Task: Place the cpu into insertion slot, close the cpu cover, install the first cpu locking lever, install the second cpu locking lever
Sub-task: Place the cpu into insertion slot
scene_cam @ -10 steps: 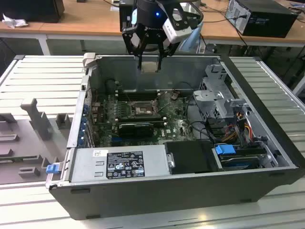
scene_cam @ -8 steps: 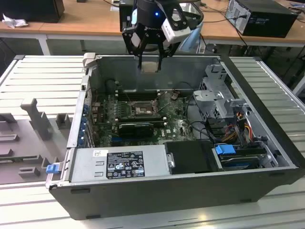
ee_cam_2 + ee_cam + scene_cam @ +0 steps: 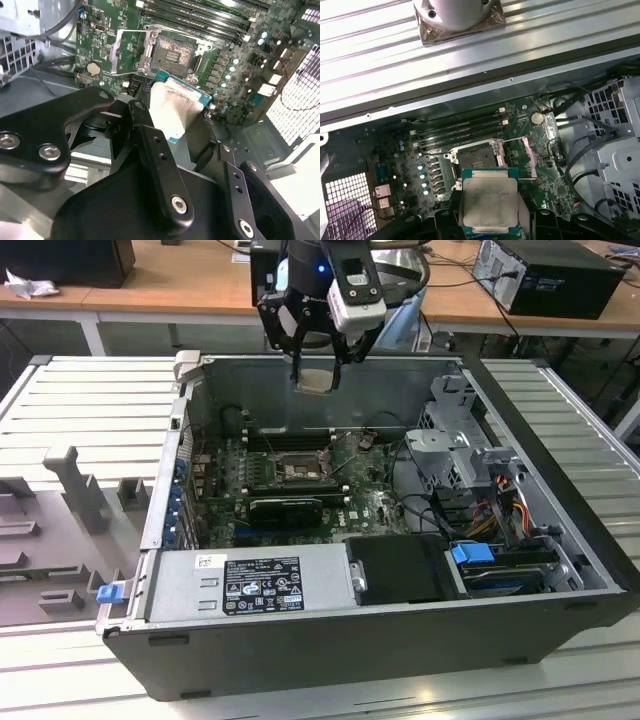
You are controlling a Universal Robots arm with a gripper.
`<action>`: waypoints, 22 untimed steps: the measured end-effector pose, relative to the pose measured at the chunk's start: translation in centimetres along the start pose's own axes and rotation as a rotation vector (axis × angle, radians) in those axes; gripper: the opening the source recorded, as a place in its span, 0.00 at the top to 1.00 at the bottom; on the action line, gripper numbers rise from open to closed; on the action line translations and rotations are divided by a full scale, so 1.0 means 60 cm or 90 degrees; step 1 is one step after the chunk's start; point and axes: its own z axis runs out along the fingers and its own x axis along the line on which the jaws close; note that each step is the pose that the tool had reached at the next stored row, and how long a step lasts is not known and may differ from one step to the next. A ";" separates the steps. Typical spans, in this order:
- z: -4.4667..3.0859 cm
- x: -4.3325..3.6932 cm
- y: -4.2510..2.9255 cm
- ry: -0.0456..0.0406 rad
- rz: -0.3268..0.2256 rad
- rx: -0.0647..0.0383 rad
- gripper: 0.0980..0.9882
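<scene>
My gripper (image 3: 316,372) is shut on the cpu (image 3: 316,380), a small square chip with a pale metal top. It hangs in front of the back wall of the open computer case, well above the green motherboard (image 3: 365,502). In both wrist views the cpu (image 3: 490,200) (image 3: 175,107) sits between the black fingers (image 3: 145,115), with its green edge showing. The insertion slot (image 3: 298,472) (image 3: 475,156) (image 3: 172,50) lies bare, its dark centre uncovered. The cpu cover (image 3: 116,50) (image 3: 529,156) stands swung open beside the slot.
A silver power supply (image 3: 250,585) fills the case's near side. A grey drive cage (image 3: 450,440) and coloured cables (image 3: 500,495) stand at the exterior view's right. Long black memory slots (image 3: 460,131) run beside the socket. A grey fixture (image 3: 70,500) lies on the table.
</scene>
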 end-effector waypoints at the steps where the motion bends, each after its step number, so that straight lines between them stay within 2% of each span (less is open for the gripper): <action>1: 0.000 0.000 0.000 -0.0009 0.009 0.000 0.52; 4: 0.000 0.000 0.000 -0.0054 0.054 0.001 0.52; 6: 0.000 0.000 0.000 -0.0105 0.106 0.002 0.52; 10: 0.000 0.000 0.000 -0.0142 0.141 0.003 0.52; 13: 0.000 0.000 0.000 -0.0186 0.188 0.004 0.52; 22: 0.000 0.000 0.000 -0.0251 0.257 0.004 0.52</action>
